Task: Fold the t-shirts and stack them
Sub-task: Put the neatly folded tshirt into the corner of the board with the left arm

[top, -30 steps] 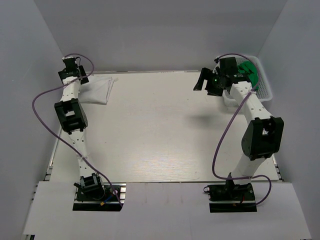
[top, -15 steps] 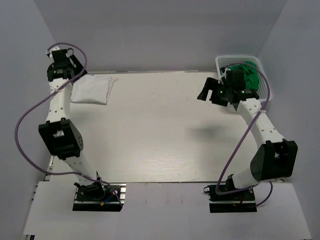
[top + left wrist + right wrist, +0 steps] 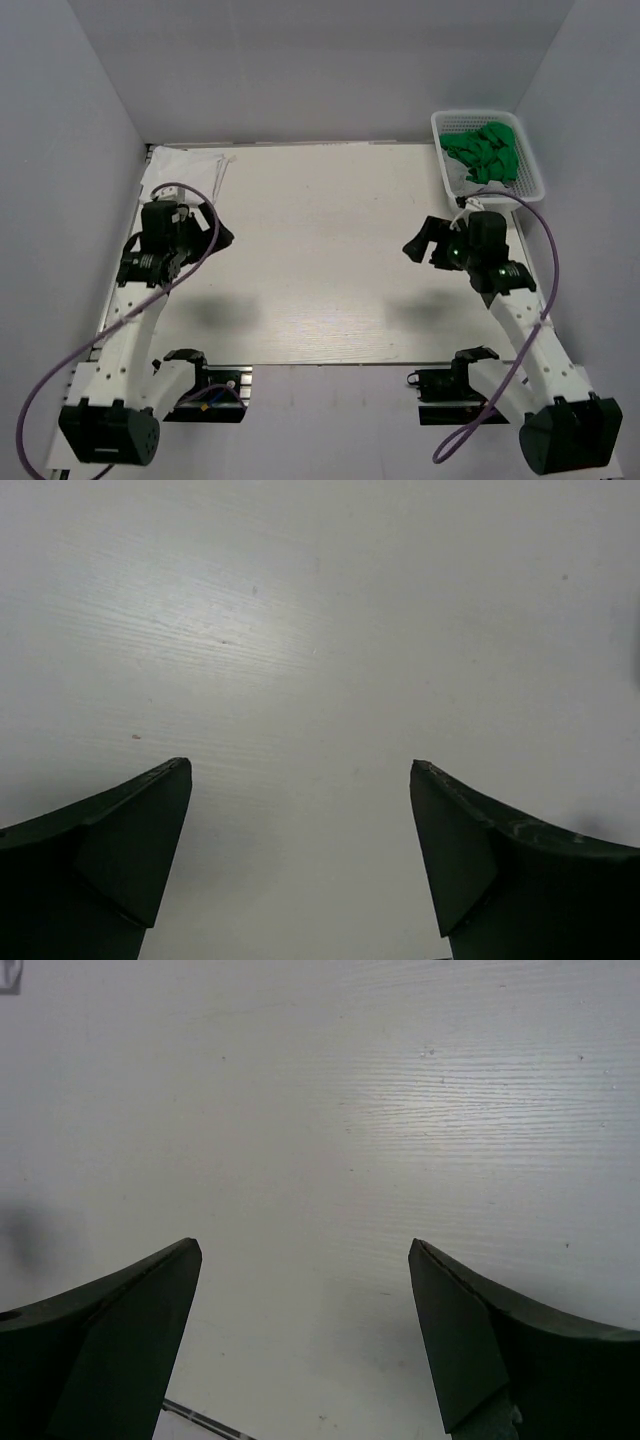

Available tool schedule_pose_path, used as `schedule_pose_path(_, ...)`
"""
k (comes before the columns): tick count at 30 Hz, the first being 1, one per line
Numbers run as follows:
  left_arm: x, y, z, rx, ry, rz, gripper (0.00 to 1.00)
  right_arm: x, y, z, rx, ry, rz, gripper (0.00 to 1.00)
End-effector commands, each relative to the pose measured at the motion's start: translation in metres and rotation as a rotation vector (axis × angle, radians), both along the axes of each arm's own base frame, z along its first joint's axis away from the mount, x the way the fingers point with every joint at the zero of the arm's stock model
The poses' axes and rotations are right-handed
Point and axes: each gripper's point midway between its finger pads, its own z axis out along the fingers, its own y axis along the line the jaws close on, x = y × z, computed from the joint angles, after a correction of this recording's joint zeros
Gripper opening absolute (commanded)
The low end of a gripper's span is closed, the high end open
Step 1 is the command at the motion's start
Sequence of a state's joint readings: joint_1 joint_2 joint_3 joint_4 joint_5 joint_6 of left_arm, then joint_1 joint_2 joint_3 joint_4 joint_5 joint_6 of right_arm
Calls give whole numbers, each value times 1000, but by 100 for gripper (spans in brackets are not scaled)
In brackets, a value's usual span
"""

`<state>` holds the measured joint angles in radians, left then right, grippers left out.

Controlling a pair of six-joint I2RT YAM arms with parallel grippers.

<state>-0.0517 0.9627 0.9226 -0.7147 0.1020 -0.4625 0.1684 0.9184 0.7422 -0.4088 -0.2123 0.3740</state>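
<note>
White t-shirt (image 3: pixel 188 166) beyond left gripper (image 3: pixel 221 237)

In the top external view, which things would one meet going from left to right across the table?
Folded white t-shirt → right end effector → white basket holding green cloth. The left end effector overlaps the white t-shirt's span, so it is left out.

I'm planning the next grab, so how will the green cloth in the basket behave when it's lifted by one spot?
The green cloth lies crumpled in folds, so it is probably floppy and will hang and unfurl. It sits loosely in the white mesh basket, so it likely lifts lightly, though it could snag the rim.
</note>
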Motion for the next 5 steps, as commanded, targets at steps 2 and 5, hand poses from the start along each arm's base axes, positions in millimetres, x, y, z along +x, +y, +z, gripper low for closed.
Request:
schedule_pose_path(2, -5, -4, 22, -44, -90, 11, 100, 0, 2, 15, 42, -104, -9, 90)
schedule_pose_path(5, -7, -4, 27, -45, -113, 11, 100, -1, 1, 18, 35, -113, -7, 90)
